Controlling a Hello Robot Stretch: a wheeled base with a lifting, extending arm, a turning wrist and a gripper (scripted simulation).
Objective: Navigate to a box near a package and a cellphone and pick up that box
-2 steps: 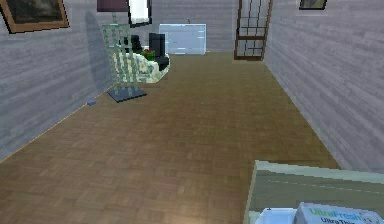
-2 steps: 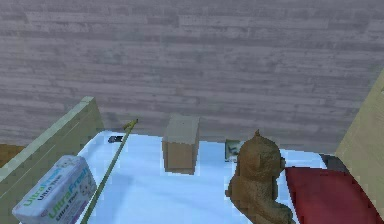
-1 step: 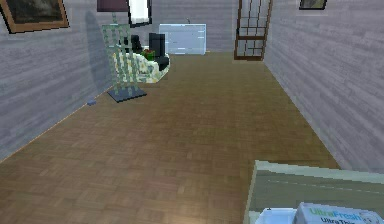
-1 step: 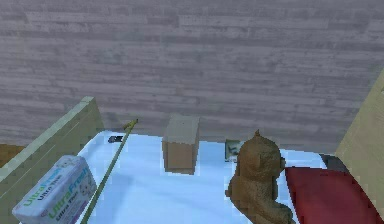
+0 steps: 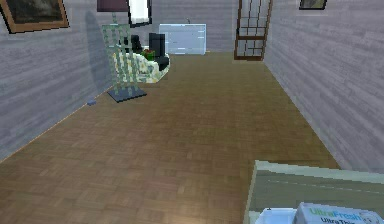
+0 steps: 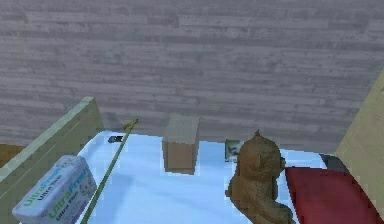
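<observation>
Honestly, I can't tell you anything about my rig's own body from these two feeds. Colours, shape, cables, screws, markings: none of it is something I can make out here. Both cameras sit on the robot and look outward, one ahead and one off to the arm side.

Base stands side-on to the bed (image 6: 150, 182), reaching side toward it; front points along the floor (image 5: 200, 130) toward frame's upper centre.
</observation>
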